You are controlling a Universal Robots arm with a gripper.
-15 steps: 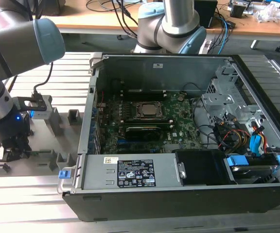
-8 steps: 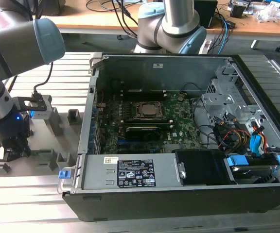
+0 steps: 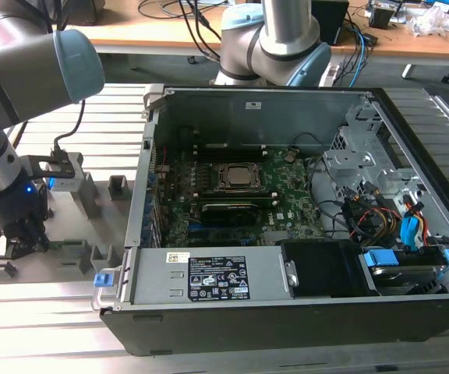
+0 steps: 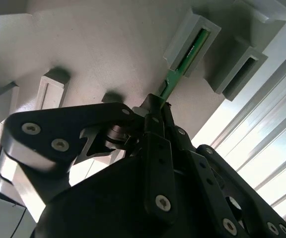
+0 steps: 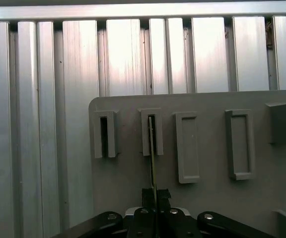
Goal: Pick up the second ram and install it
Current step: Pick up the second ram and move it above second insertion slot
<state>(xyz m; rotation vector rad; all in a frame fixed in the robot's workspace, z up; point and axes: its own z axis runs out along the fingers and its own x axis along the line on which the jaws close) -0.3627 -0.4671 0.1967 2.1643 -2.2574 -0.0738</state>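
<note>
The tool [image 4: 158, 108] is gripping the second ram [image 4: 167, 85], its fingers pressing shut on the thin green stick. The stick's far end is sitting in a grey slot holder [image 4: 181, 39] (one of several on the fixture plate [image 4: 108, 44]). In the exterior view the plate is lying on the ribbed counter [image 3: 37, 327], at nine o'clock from the open computer case [image 3: 287, 331].

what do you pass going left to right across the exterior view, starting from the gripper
gripper, shut on the second ram -> grey holder plate -> CPU socket -> black fan shroud -> blue drive tab
</note>
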